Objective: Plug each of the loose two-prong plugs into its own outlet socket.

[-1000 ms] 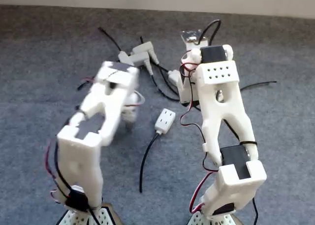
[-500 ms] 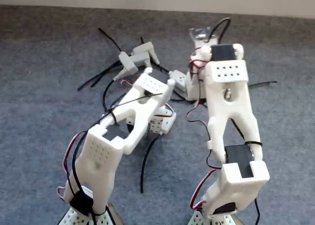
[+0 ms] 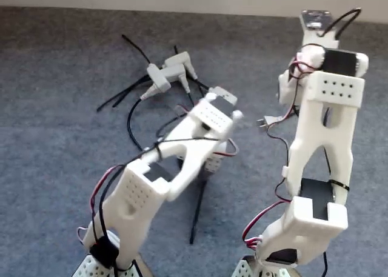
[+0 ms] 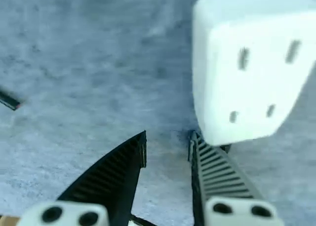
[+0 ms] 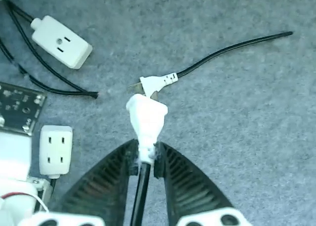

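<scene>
Two tools are at work, and both have changed place within the last second. The right tool point(image 5: 144, 157) is clenched on the cord end of a white two-prong plug point(image 5: 146, 114), prongs pointing away from it. It has risen from the tangle of cords at the middle of the desk point(image 3: 54, 137) and swung out to its own side, so the plug now hangs in the air, clear of the surface. The left tool point(image 4: 167, 139) is released, with nothing between its jaws. It has swept in from its own side to sit low over the white outlet block point(image 4: 247, 63) at the middle. One finger point(image 4: 212, 166) lies just beside the block's edge; whether it touches I cannot tell. Farther out, a second plug point(image 5: 157, 81) lies loose on the desk just beyond the held one, its black cord trailing away. Another outlet block point(image 5: 61, 42) rests well apart among more cords. I judge the pick-up done and the insertion not yet begun. The left tool looks placed to steady the block, while the held plug must be turned so that its prongs meet the slots.
</scene>
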You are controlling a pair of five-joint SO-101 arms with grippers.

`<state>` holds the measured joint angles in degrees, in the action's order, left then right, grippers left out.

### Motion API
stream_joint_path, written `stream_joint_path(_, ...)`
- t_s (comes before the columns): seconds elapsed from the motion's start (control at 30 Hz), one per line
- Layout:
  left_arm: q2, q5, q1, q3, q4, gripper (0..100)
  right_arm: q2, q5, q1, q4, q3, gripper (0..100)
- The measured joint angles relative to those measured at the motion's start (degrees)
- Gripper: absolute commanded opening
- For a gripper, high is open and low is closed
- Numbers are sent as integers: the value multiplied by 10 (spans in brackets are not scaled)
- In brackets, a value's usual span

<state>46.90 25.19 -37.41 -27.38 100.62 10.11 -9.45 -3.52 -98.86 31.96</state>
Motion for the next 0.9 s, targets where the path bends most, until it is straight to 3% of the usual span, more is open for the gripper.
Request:
stream_joint_path(0.2, 4, 47, -69, -62, -1, 185, 0, -15, -33, 0, 9, 6)
stream_joint_path(0.33, 4, 49, -76, -69, -2, 185, 0, -20, -34, 0, 9, 6)
stream_joint_path(0.63, -14, 5, 35, -69, -5, 185, 0, -20, -36, 0, 9, 6)
stream_joint_path(0.77, -95, -4, 91, -53, -4, 185, 0, -20, -38, 0, 9, 6)
stream_joint_path(0.9, -206, -26, 91, -11, -4, 185, 0, -34, -54, 0, 9, 6)
